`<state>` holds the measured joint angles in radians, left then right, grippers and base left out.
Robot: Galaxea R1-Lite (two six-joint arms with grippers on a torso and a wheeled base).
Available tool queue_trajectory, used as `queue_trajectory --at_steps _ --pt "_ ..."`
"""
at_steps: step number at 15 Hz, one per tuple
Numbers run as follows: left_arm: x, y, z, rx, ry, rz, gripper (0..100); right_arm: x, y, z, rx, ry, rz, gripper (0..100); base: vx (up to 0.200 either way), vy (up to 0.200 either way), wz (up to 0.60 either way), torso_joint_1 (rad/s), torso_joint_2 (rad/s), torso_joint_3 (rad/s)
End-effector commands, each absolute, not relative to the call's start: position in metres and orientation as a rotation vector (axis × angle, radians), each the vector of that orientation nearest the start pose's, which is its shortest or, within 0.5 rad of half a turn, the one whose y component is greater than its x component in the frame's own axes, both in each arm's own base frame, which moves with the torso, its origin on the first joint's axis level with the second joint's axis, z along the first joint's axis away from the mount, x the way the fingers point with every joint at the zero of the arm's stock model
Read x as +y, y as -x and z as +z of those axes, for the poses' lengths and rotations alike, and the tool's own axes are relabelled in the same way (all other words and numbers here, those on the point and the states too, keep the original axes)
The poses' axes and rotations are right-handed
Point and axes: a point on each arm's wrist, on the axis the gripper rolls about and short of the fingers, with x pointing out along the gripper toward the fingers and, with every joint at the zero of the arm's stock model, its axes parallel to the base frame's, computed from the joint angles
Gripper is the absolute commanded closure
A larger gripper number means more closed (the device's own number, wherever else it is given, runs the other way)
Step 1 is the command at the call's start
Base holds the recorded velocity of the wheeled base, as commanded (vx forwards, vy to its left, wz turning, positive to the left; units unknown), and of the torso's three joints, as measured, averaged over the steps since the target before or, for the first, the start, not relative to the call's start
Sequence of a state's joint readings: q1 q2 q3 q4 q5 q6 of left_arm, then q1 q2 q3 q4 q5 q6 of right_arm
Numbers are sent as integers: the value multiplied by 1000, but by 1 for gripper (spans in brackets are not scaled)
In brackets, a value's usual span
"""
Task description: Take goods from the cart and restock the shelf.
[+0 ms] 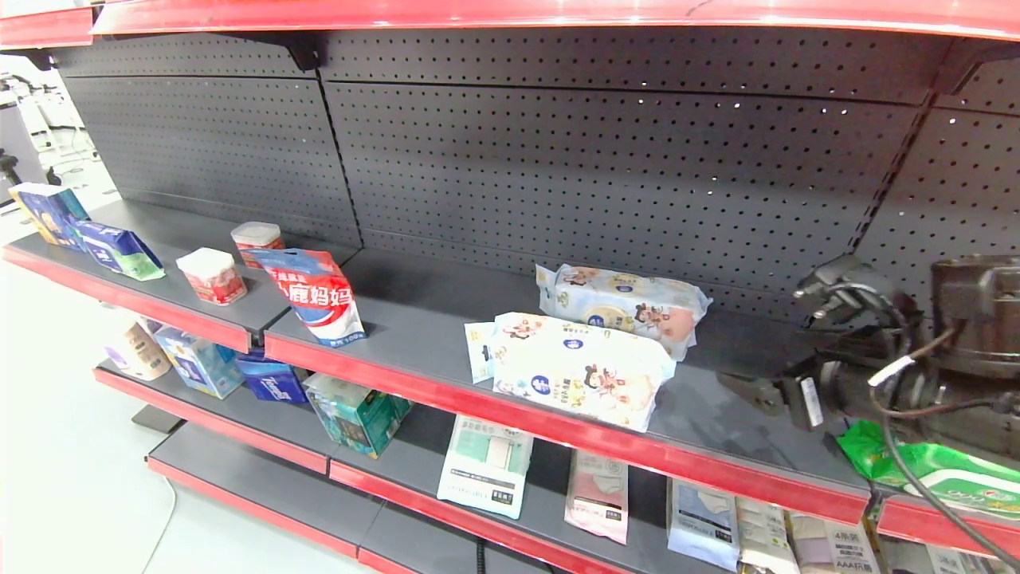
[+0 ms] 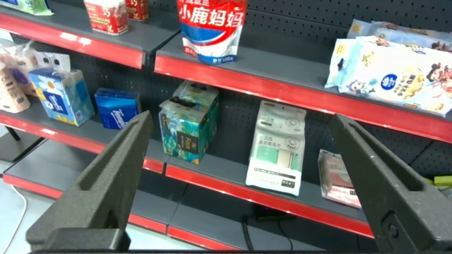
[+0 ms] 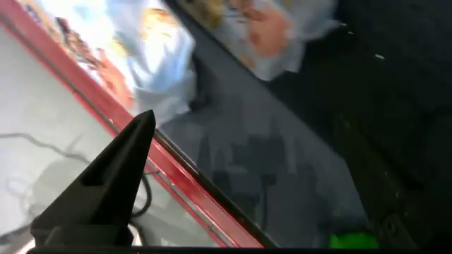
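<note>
Nearest the head camera, the right arm reached in over the middle board of the shelf [image 1: 446,295], with the right hand [image 1: 741,391] hovering just above a bare dark stretch of it. Its fingers stood apart with nothing between them. The largest goods on that board were two wipes packs. The front wipes pack [image 1: 578,368] lay at the red lip with its long axis along the shelf edge, and the rear wipes pack [image 1: 621,301] lay just behind it, close to parallel. Both lay to the robot's left of the right hand, near but apart from it. A green pack [image 1: 940,470] lay flat on the shelf under the right arm, on the hand's other side, so the bare gap sat between it and the wipes. Farther left stood a blue-and-red pouch [image 1: 315,293], upright, then two small jars [image 1: 211,275]. The left hand [image 2: 241,120] hung lower, facing the lower boards, spread wide and empty. With both hands empty, the next item probably had to come from the cart, and the right arm was the nearer one to the gap.
</note>
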<state>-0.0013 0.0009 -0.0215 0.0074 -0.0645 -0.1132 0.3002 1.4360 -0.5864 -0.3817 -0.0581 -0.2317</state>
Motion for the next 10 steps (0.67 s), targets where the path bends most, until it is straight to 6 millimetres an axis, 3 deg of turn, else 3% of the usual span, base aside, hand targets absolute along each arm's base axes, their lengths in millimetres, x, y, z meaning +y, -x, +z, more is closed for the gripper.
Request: queue_trajectory --at_steps 1,3,4,10 --pt "-1 24 81 -9 113 -67 0 23 -150 178 329 263 153 0 0 0 0 0 0 0" --pt "-1 24 81 -9 113 -67 0 9 -108 168 275 262 82 0 0 0 0 0 0 0" --pt "-1 24 81 -9 113 -67 0 0 -76 154 223 251 4 0 0 0 0 0 0 0" --pt "-1 24 81 -8 113 -68 0 2 15 84 32 70 121 0 0 0 0 0 0 0"
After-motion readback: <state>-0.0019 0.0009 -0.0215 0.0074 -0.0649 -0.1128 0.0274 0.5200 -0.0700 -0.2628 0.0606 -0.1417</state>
